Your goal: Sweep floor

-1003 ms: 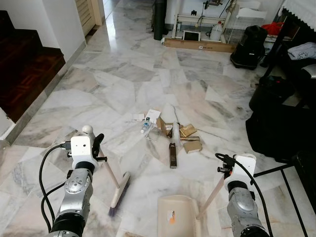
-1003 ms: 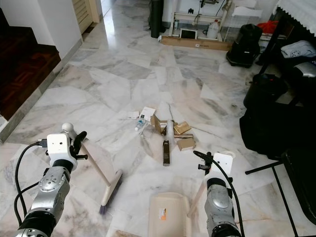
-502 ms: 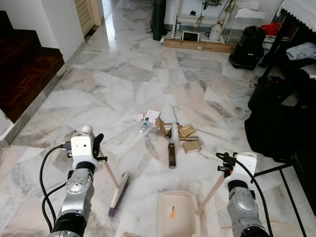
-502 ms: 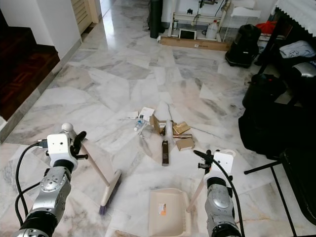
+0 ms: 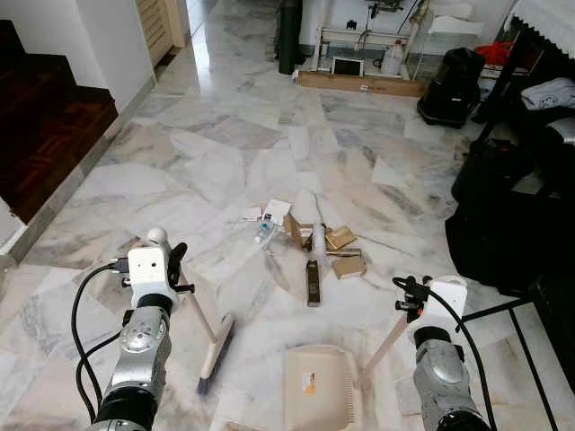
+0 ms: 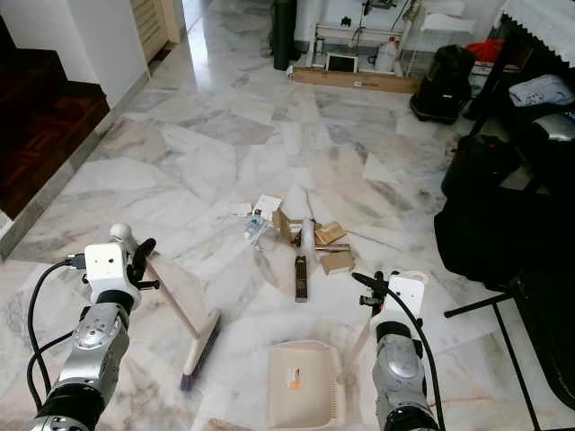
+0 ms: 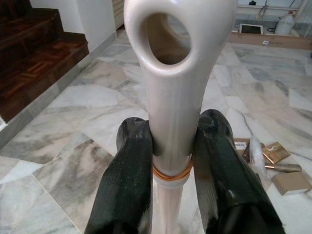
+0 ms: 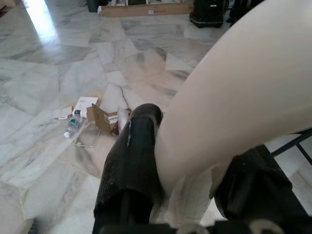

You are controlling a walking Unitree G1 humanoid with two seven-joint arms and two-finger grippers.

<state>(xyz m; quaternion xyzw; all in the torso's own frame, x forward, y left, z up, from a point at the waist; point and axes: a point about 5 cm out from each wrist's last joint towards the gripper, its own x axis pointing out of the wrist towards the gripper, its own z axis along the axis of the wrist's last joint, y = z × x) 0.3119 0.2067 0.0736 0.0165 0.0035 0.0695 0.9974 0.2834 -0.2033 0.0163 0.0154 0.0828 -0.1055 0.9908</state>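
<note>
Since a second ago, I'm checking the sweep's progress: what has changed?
The dustpan has slid forward along the floor toward the litter pile, pushed by the right tool shut on its handle. The broom, clamped in the left tool, stays with its bristles down at the same spot. The litter has not been touched.

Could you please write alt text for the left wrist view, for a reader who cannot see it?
The left gripper clamps the cream plastic broom handle with its hanging loop between two black fingers. Beyond lies grey-veined marble floor, with scattered cardboard litter and dark wooden stairs.
</note>
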